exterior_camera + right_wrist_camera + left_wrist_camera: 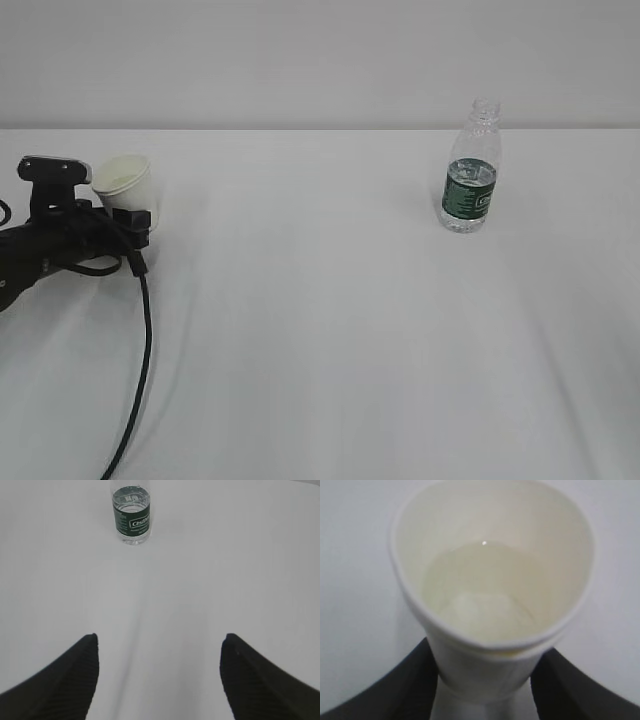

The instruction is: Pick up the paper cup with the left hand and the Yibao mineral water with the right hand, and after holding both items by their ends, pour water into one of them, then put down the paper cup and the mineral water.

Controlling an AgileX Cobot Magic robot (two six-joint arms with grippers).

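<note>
L pincer [485, 690] is clamped on the paper cup [492, 590], one dark finger [395, 690] on each side of the cup's lower wall, rim toward the wrist cam. Inside the cup sits a shallow pool of clear liquid w/ a small glint on its surface. In the exterior view the same cup [125, 182] leans a bit, mouth tipped up and toward the cam, held by the black L arm [50, 245] near the counter's left edge; can't tell from any view whether its base touches the counter [320, 330] or hangs just above. A black cable [146, 340] drops from the arm and runs toward the front edge. R pincer [160, 645] is wide apart, holding nothing, both dark ribbed fingers [65, 680] low in the right wrist view over bare white counter; it doesn't show in the exterior view. The Yibao mineral water [470, 168] stands upright on the counter toward the back right, well apart from the cup, capless neck, dark green label band round the middle, water up to about label height. From the right wrist cam the bottle [131, 516] is straight ahead, slightly left, well clear of the fingers.
</note>
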